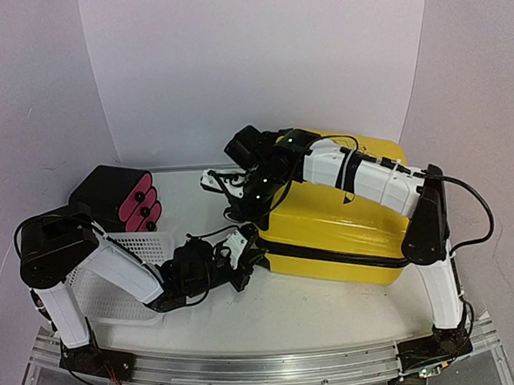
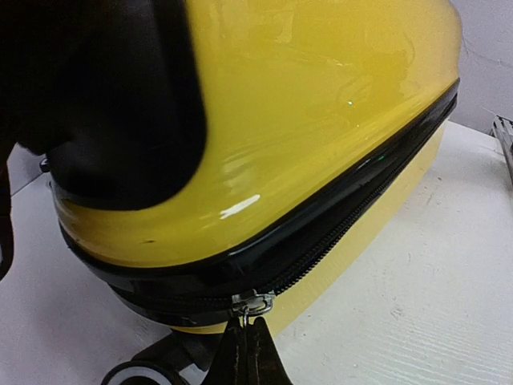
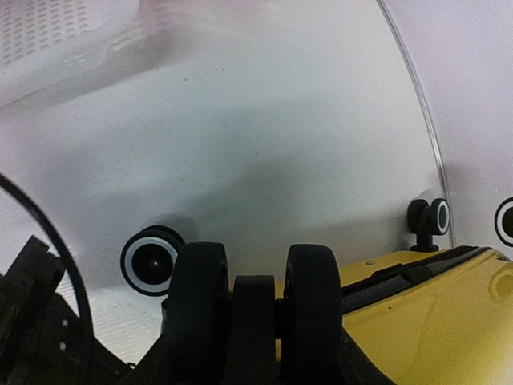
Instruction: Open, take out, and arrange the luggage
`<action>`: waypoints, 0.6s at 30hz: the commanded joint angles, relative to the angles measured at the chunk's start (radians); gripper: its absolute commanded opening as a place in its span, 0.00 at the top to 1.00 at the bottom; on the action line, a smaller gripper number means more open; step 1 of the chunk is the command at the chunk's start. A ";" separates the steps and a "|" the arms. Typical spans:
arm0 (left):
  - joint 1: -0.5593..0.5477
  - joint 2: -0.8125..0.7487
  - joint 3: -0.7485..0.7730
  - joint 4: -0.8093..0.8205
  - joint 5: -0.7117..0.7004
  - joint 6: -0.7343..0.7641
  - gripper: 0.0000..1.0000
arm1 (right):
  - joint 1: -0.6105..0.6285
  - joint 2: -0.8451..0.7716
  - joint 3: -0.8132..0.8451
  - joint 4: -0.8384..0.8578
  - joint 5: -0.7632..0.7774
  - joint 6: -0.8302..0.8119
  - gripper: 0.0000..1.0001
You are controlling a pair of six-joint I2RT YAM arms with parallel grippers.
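Lying flat on the white table [image 1: 335,319], right of centre, with long axis across it and wheeled end to the left: the yellow hard-shell luggage [image 1: 338,227]. Pinched shut on the metal zipper pull [image 2: 253,303] at the near-left corner: the left gripper [image 2: 247,341], plainly the nearer arm to it. Leading away rightward from that pull along the near side: the black zipper band [image 2: 353,208], probably the line to drag along. Poised at the far-left end, close over a black twin-wheel caster [image 3: 256,309]: the right gripper [image 1: 229,185]; cannot tell whether clamped on the caster or merely parted around it. Looks glossy, rounded and rigid across the shell; finely toothed along the zipper. Well apart to the left: white mesh basket [image 1: 147,247] and black case with pink round ends [image 1: 122,196].
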 commanded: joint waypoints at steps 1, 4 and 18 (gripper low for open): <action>0.052 0.042 -0.028 0.140 0.025 0.085 1.00 | -0.115 -0.096 -0.023 0.084 -0.290 0.141 1.00; 0.074 0.076 -0.018 0.223 0.034 0.102 1.00 | -0.143 -0.114 -0.063 0.085 -0.384 0.126 1.00; 0.181 0.156 0.014 0.371 0.163 0.090 1.00 | -0.205 -0.207 -0.222 -0.022 -0.628 -0.060 1.00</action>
